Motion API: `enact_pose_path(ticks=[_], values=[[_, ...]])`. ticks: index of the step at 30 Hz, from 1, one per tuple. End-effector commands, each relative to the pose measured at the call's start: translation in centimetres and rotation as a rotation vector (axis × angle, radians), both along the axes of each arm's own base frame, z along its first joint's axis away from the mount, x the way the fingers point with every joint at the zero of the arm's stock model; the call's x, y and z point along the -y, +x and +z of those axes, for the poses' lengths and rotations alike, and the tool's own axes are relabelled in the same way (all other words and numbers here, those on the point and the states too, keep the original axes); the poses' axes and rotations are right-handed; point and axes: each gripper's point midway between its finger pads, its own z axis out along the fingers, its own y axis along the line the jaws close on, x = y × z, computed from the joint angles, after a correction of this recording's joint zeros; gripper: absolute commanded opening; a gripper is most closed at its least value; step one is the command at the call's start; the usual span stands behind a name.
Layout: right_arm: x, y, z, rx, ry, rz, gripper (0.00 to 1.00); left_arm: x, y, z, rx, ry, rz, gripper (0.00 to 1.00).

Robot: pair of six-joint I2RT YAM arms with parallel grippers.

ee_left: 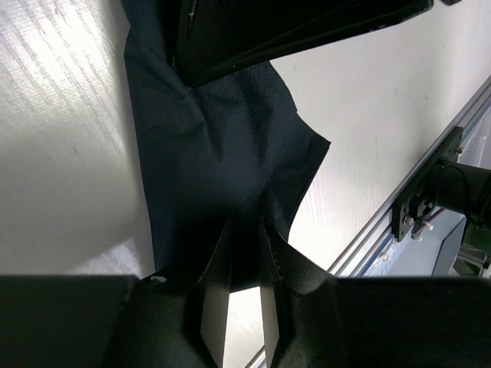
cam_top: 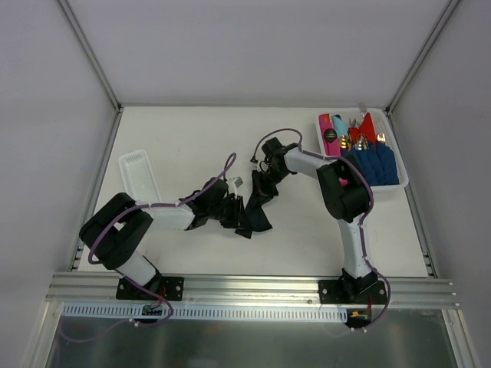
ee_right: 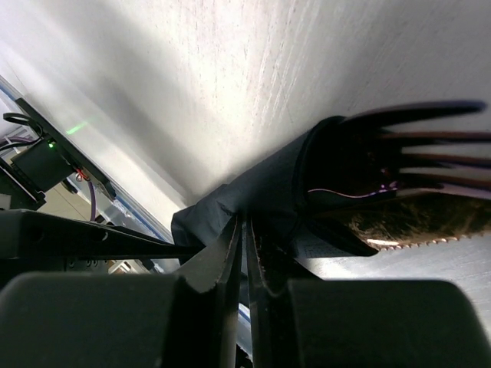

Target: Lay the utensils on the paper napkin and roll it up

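The paper napkin (cam_top: 259, 215) is in the middle of the desk (cam_top: 192, 138), stretched between the two arms and partly off the surface. Seen from above, its long axis runs roughly from the far side to the near side, with a small lean. The upper end is at the right gripper (cam_top: 265, 184) and the lower, wider end spreads out beside the left gripper (cam_top: 230, 215).

In the right wrist view, the right jaws are clenched on a rolled fold of the napkin. From this fold a fork (ee_right: 399, 115) and a golden knife (ee_right: 430, 222) with a toothed edge stick out side by side, and their heads point away to the right of that view.

In the left wrist view, the left jaws are slightly open at a loose, wrinkled corner of the sheet, with only a narrow gap between them.

Far right on the desk stands a white basket (cam_top: 400, 184) with blue rolled napkins (cam_top: 372, 165), right beside the right arm. A white tray (cam_top: 138, 172) lies at the left, beside the left arm.
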Motion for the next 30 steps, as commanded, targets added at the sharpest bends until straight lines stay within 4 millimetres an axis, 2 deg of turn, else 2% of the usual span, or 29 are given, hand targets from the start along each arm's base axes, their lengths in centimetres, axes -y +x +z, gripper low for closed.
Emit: enact_pose_path(ticks=[1,4,9,12,15,18,24,30], values=[[1.8,-0.4,-2.5,0.005,-0.107,0.030,0.10,0.5,-0.7,-0.2,-0.023,-0.047,-0.019,0.19],[1.8,-0.3,-2.4,0.007,-0.104,0.028,0.09,0.1,-1.4,-1.2,-0.044,-0.035,-0.022,0.12],[1.8,-0.2,-2.4,0.008,-0.105,0.025,0.09,-0.7,-2.1,-2.1,-0.057,-0.022,-0.019,0.08],[1.8,-0.2,-2.5,0.002,-0.108,0.021,0.08,-0.6,-2.0,-1.4,-0.040,-0.041,-0.017,0.11],[1.9,-0.1,-2.6,0.003,-0.111,0.018,0.08,-0.2,-1.7,0.0,-0.011,-0.076,-0.013,0.18],[2.0,-0.1,-2.6,0.003,-0.113,0.015,0.07,0.1,-1.1,1.4,0.025,-0.102,-0.002,0.20],[1.9,-0.1,-2.6,0.002,-0.112,0.015,0.06,0.8,-0.3,3.0,0.041,-0.140,0.022,0.16],[1.8,0.0,-2.6,-0.003,-0.109,0.012,0.06,1.8,-0.2,2.5,-0.003,-0.176,0.007,0.13]])
